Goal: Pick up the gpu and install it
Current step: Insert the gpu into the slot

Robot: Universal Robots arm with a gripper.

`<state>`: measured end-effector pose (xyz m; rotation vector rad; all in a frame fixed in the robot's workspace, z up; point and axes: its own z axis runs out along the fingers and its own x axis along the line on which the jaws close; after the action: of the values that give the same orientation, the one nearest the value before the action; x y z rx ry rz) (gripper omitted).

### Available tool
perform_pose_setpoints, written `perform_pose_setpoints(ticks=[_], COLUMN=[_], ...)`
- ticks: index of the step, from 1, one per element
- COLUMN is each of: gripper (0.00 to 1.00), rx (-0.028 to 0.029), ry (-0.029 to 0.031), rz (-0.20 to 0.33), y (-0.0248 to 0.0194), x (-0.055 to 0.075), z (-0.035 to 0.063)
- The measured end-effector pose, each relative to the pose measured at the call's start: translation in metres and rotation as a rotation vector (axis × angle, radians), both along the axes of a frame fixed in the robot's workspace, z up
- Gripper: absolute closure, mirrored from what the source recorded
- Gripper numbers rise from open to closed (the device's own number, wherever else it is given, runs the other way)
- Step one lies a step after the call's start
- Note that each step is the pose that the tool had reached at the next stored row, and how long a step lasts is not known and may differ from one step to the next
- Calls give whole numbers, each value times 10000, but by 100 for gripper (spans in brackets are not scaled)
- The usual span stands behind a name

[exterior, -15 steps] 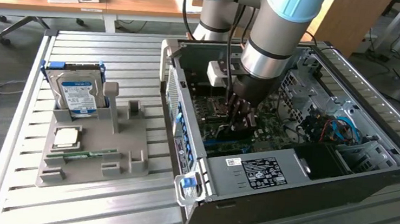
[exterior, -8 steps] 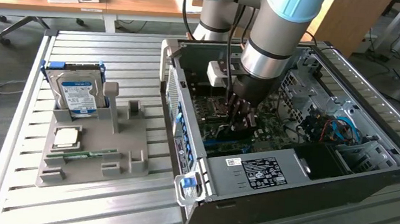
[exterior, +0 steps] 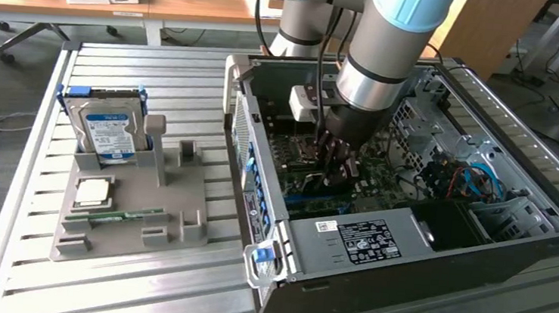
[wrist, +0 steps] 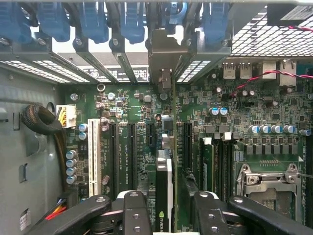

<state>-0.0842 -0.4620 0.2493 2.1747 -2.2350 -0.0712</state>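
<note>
gpu [wrist: 164, 196] — lower end behind jaws

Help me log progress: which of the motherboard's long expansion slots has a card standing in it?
The slot directly between the claw's fingers: the gpu stands in it on edge. The white slot and the black ones beside it are empty.

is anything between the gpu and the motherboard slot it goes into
Nothing visible does. In the wrist view the gpu stands on edge between the fingers, in line with a motherboard slot; its rear bracket already meets the case wall. Whether it is fully seated cannot be told.

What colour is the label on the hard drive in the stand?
Blue and white, on the hard drive; it shows best in the exterior view.
</note>
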Motion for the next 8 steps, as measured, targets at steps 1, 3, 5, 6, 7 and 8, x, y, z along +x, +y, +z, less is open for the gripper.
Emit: perform_pose_setpoints(ticks=[1,3,5,6,7,8], gripper=[60,60,60,60,60,60], rx=[38,121,170,191,209,214], ry=[-8,-49,-98,-115,-127,-137], rz=[9,44,69,77,79,79], y=[0,0,0,0,0,0], x=[-1,-1,-2,-2,-1,-2], z=[2,1,5,13,26,43])
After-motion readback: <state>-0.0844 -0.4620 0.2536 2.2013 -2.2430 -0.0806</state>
